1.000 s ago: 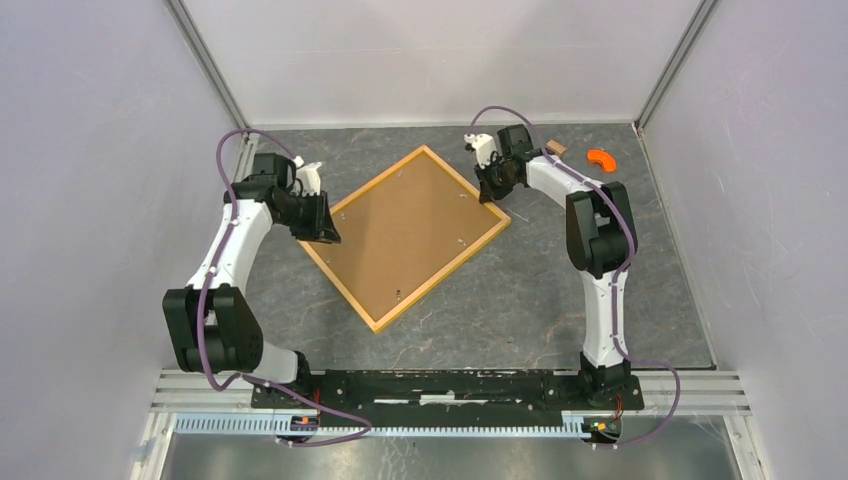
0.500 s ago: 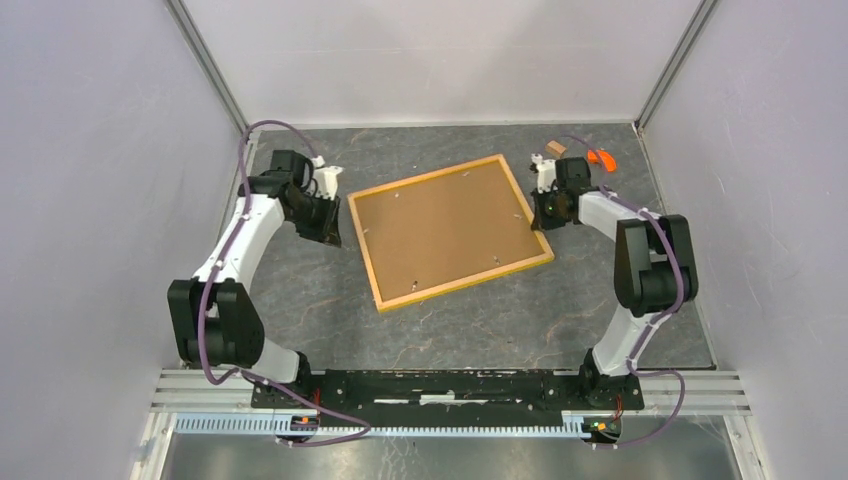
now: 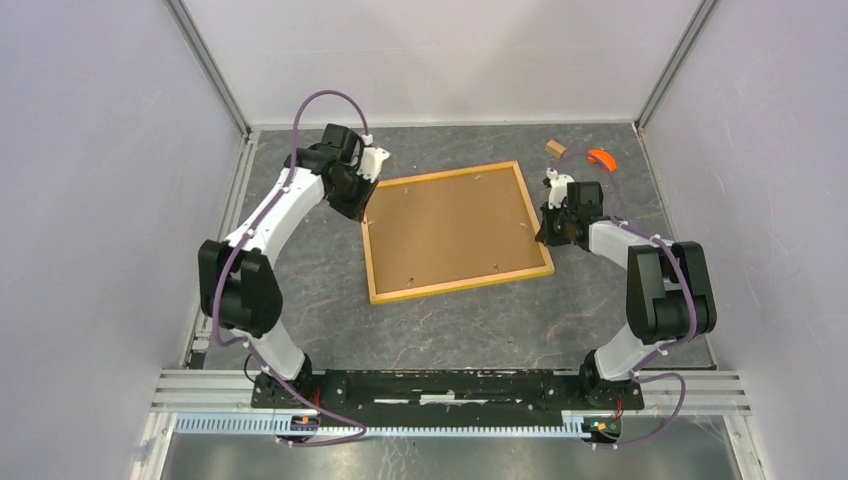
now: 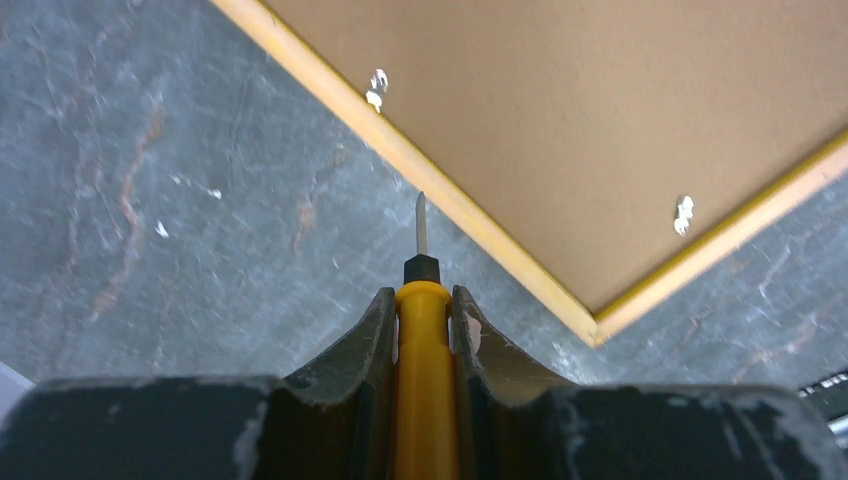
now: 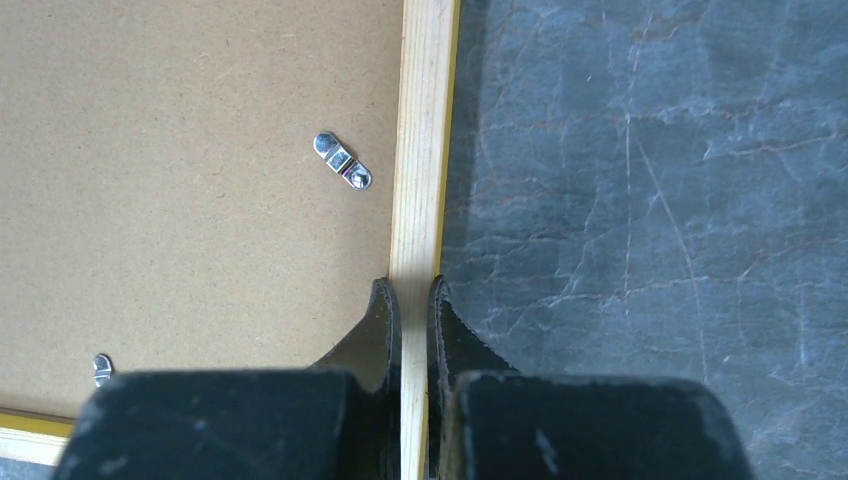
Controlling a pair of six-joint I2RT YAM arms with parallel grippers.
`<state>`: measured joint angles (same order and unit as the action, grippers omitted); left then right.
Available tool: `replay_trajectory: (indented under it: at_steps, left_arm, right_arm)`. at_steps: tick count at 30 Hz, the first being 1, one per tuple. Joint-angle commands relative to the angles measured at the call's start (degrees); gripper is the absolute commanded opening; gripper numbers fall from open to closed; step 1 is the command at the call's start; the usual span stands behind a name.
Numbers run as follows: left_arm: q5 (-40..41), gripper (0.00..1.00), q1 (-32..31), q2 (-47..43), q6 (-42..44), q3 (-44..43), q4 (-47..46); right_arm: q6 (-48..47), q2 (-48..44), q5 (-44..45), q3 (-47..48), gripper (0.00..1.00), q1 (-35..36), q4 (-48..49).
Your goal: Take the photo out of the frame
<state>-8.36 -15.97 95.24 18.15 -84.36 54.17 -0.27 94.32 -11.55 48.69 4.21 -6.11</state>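
Note:
The frame lies face down on the table, its brown board back up, with light wood edges and small silver clips. The photo is hidden under the board. My right gripper is shut on the frame's right wooden edge, one finger on each side of it. My left gripper is at the frame's far left corner, shut on a yellow-handled screwdriver. Its metal tip points at the frame's wood edge, just short of it, between two clips.
A small wooden block and an orange curved piece lie at the far right of the dark stone-patterned table. Pale walls close in the left, right and back.
The frame has turned clockwise and shifted right with my right gripper on its edge. My left arm has swung from the left side up to the frame's far left corner.

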Motion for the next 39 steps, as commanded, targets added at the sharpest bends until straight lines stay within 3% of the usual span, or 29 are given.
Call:
replay_trajectory:
  at_steps: [1,12,39]
  left_arm:
    - [5.28,0.02,-2.25,3.62,2.89,-3.99,-4.26]
    - [11.49,0.02,-4.46,11.70,3.53,-9.09,-6.03]
    - [13.07,0.02,-4.80,13.39,2.73,-1.75,-5.92]
  right_arm:
    - [-2.30,-0.86,-1.88,-5.97,0.00,0.32,-6.40]
    - [-1.58,-1.96,-1.63,-7.27,0.00,0.35,-5.46]
    - [-1.09,-3.11,-1.09,-8.04,0.00,0.29,-4.40]
